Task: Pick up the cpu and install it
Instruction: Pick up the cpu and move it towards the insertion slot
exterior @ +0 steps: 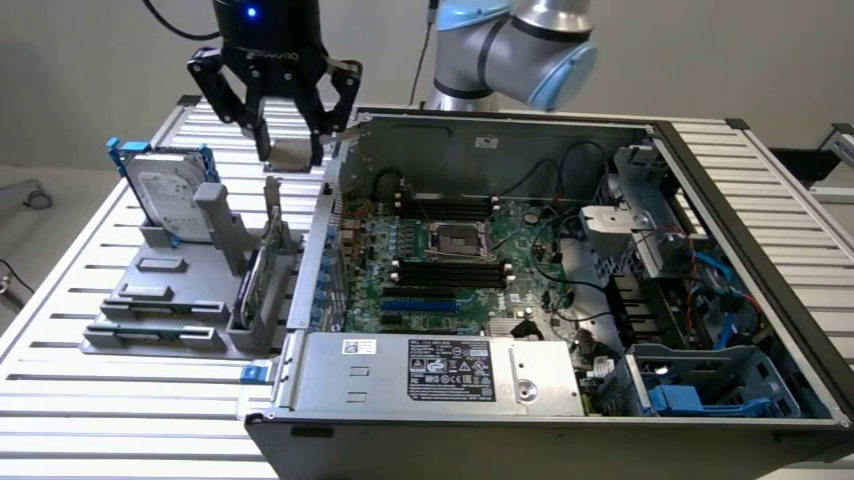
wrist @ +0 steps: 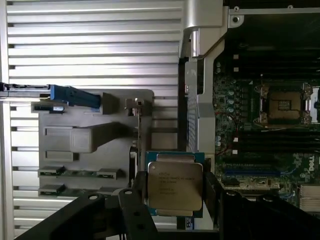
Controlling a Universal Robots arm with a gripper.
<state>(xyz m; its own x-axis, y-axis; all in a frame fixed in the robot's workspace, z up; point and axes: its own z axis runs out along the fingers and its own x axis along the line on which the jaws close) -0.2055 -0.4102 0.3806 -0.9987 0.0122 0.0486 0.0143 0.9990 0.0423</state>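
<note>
In the upper left my fingers [exterior: 320,105] hide the cpu's [exterior: 291,152] edges; its lettering is too blurred to read.

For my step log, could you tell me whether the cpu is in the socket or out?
Out: the cpu is held in the gripper, outside the case; the socket lies empty.

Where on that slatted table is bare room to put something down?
Bare slats of the ribbed aluminium table lie nearer the camera than the grey plastic parts holder, and past the open black computer case at the exterior view's right. Crowded: the holder, the case's inside, and under the gripper holding the silver square cpu.
</note>
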